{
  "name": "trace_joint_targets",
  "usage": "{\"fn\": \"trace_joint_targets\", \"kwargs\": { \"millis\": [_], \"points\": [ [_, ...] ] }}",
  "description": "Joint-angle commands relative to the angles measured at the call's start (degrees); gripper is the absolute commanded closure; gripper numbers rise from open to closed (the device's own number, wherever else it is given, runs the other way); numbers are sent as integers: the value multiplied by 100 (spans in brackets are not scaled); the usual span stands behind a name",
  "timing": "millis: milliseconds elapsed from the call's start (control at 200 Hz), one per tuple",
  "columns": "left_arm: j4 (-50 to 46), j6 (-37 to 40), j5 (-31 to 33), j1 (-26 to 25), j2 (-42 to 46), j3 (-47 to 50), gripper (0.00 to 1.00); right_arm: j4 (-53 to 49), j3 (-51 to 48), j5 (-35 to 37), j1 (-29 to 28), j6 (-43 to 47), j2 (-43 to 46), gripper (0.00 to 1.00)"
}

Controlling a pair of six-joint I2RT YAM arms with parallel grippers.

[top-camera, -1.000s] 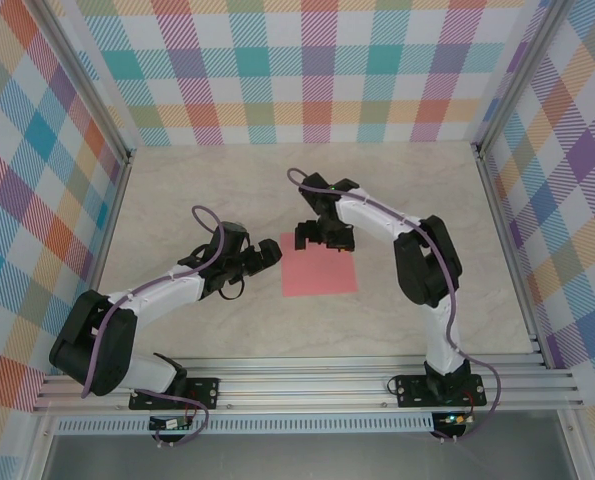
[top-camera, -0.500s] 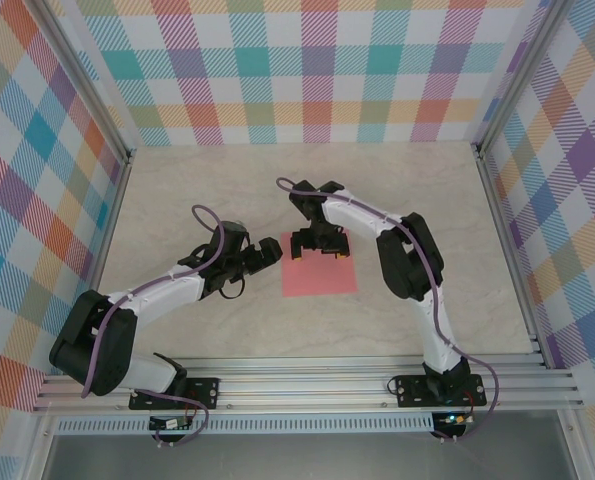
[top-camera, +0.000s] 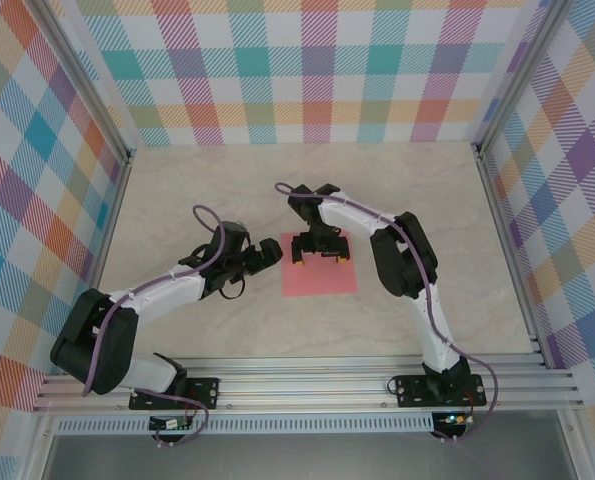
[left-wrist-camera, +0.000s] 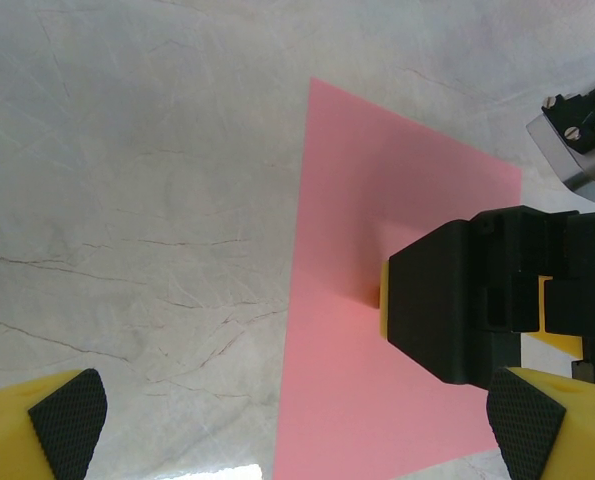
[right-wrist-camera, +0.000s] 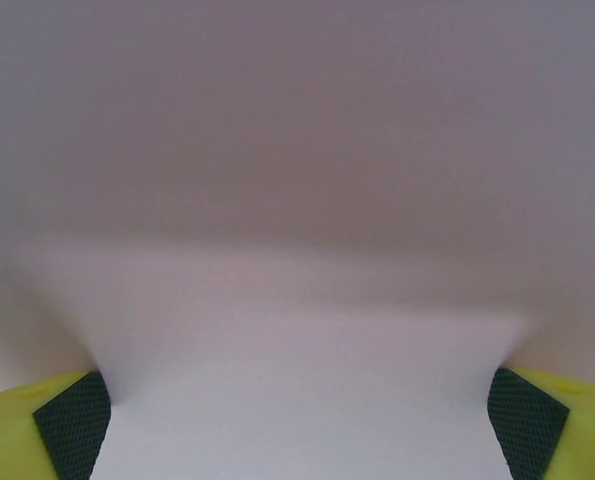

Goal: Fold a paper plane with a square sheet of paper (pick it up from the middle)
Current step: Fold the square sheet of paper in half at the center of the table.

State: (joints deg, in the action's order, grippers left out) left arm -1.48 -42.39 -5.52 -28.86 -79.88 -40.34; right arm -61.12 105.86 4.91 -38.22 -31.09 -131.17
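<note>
**Desk:** Checked walls (top-camera: 307, 70) in pastel stripes close three sides of a pale marbled worktop (top-camera: 177, 200). What stands at the left?

**Photographer:** From the near rail (top-camera: 307, 385), the left arm (top-camera: 162, 290) reaches diagonally toward the middle. The left hand (top-camera: 273, 250) hangs just beside the left edge of the square sheet of paper (top-camera: 322, 280), its fingers spread wide and holding nothing. Seen from the left wrist, its two black-padded yellow fingertips (left-wrist-camera: 67, 412) sit at the lower corners of the view, far apart. Bare worktop lies under one side and the pink sheet under the other.

**Desk:** And the sheet itself?

**Photographer:** It lies flat and unfolded at the centre of the worktop, plain salmon-pink, with its near edge running level with the rail.

**Desk:** The right side?

**Photographer:** The right hand (top-camera: 321, 256) points down over the far half of the sheet, between its left and right edges. Its fingers are also spread wide and grip nothing. From the left wrist, one yellow fingertip (left-wrist-camera: 384, 298) comes right down to the pink surface, with a shadow beside it. Whether it presses on the paper I cannot tell. From the right wrist, the paper lies blurred and close between the two padded tips. The right arm (top-camera: 407, 265) bends back from there to its base at the right end of the rail.
</note>
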Motion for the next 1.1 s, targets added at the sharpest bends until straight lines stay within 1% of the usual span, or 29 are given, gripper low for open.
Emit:
{"fn": "trace_joint_targets", "kwargs": {
  "millis": [0, 275, 425, 550, 745, 830, 940, 1100],
  "points": [
    [-61, 83, -48, -84, 9, -88, 0, -208, -196, 106, -2, -131, -198, 0],
    [4, 91, -52, -84, 130, -18, 0, -441, 269, 126, -2, -139, 67, 0],
    [-30, 126, -23, -84, 141, -18, 0, -411, 289, 78, -2, -195, 118, 0],
    [-35, 116, -11, -84, 157, 4, 0, -331, 291, -132, -13, -186, 61, 0],
    [-73, 125, -2, -84, 134, -9, 0, -336, 405, -237, -23, -273, 47, 0],
    [-67, 134, -10, -84, 98, -27, 0, -345, 396, -159, -17, -331, -23, 0],
    [-52, 140, -27, -84, 40, -44, 0, -356, 392, -227, -27, -296, -210, 0],
    [-51, 150, -20, -84, 25, -29, 0, -296, 169, -177, -63, -238, -370, 0]
  ]
}}
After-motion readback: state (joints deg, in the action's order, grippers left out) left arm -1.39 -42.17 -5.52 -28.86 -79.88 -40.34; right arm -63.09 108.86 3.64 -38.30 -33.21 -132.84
